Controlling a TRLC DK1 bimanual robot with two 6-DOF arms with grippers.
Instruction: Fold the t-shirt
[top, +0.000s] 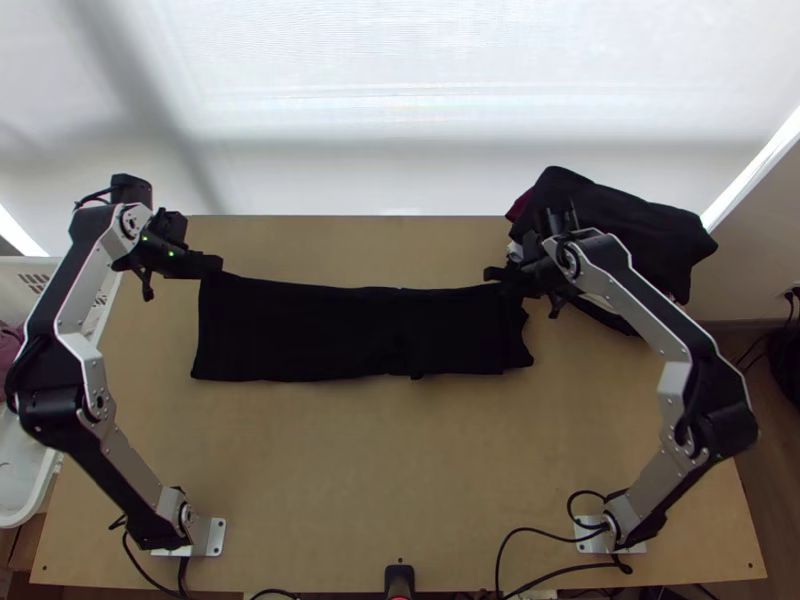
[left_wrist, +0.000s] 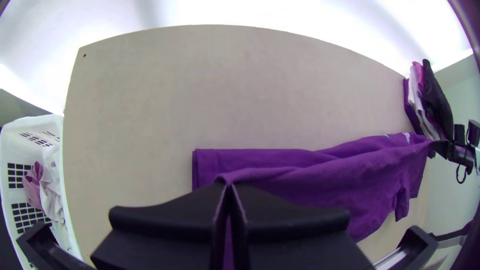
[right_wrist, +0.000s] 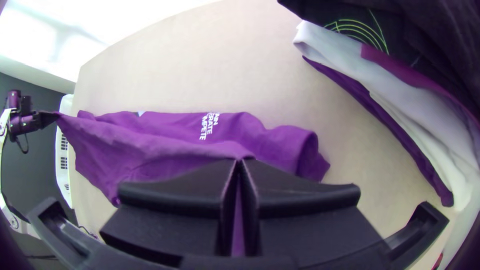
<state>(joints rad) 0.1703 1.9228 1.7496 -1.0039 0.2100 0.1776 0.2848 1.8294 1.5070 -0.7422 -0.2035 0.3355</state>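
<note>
The t-shirt (top: 350, 335) looks black in the top view and purple in the wrist views, a long folded strip across the table. My left gripper (top: 212, 268) holds its far left corner; in the left wrist view the left gripper (left_wrist: 227, 187) is shut on the shirt's edge (left_wrist: 280, 175). At the far right corner is my right gripper (top: 500, 275); in the right wrist view the right gripper (right_wrist: 243, 162) is shut on the cloth (right_wrist: 165, 155). Between the grippers the upper edge hangs raised over lower layers, with white print on them.
A pile of folded clothes (top: 620, 225) stands at the table's far right, close beside the right gripper. A white basket (top: 30, 470) with clothes in it is at the left edge. Bare table (top: 380, 480) lies between the shirt and the arms' bases.
</note>
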